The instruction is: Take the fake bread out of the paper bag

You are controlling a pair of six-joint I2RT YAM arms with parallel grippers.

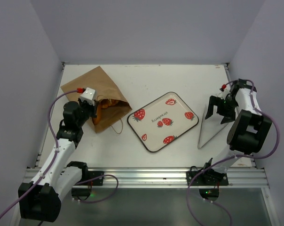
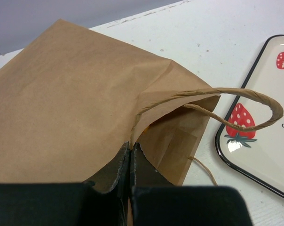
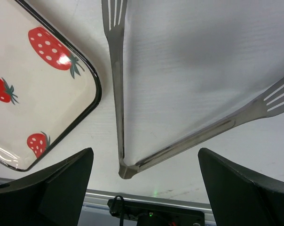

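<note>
The brown paper bag lies on its side at the left of the table, mouth toward the tray. Glossy orange fake bread shows inside the mouth. My left gripper is at the near corner of the mouth, shut on the bag's upper rim. In the left wrist view the two black fingers pinch the paper bag at its edge, and a twisted handle loops out to the right. My right gripper hangs open at the right, holding nothing.
A white strawberry-printed tray lies in the middle, also in the left wrist view as the tray and in the right wrist view as the tray. Metal tongs lie spread in a V under my right gripper, with the tongs' hinge between the fingers.
</note>
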